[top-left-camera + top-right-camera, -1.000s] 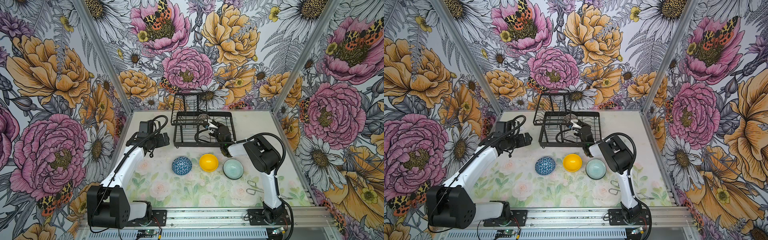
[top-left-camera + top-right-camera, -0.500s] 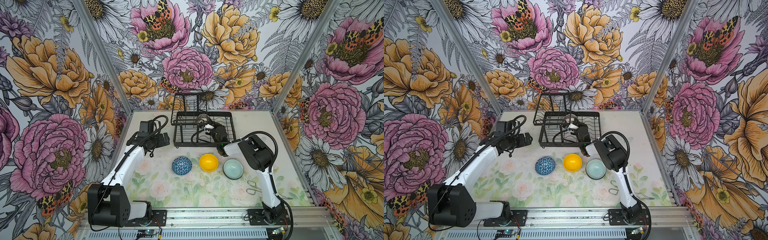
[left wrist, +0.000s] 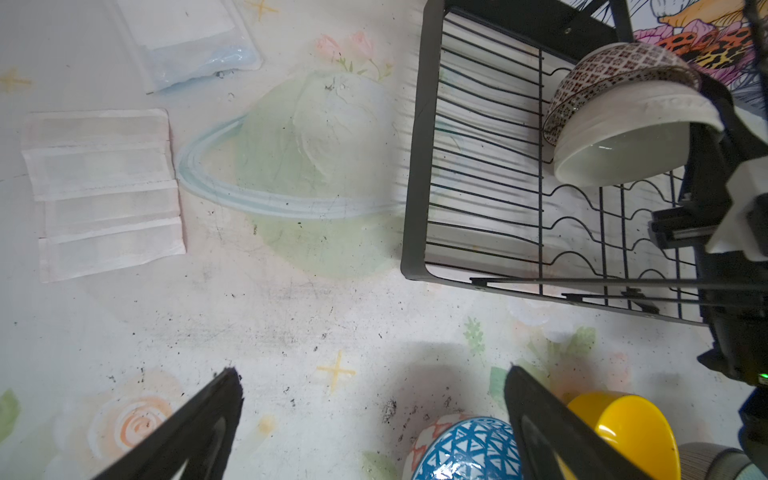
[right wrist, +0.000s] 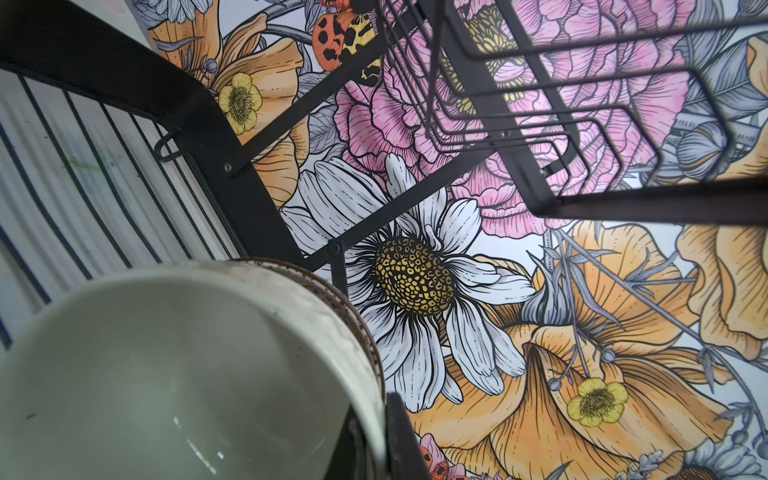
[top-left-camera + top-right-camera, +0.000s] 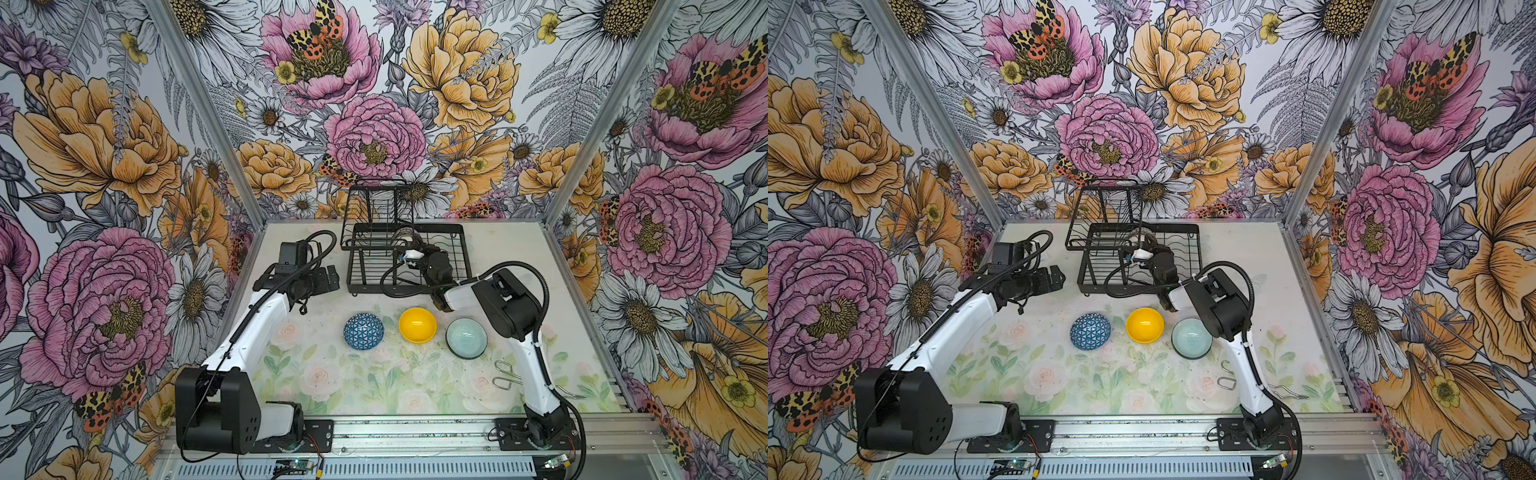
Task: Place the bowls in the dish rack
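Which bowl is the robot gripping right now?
The plain cream bowl, rim pinched in the right gripper at the dish rack, beside the mosaic bowl. The blue bowl, yellow bowl and teal bowl sit free on the table.

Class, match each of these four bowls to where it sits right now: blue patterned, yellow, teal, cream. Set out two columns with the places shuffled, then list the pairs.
Things
1. blue patterned bowl
2. yellow bowl
3. teal bowl
4. cream bowl

Places
A. middle of the row on the table
B. at the dish rack, pinched by the right gripper
C. right end of the row
D. left end of the row

Pairs: 1-D, 2-A, 3-C, 4-B
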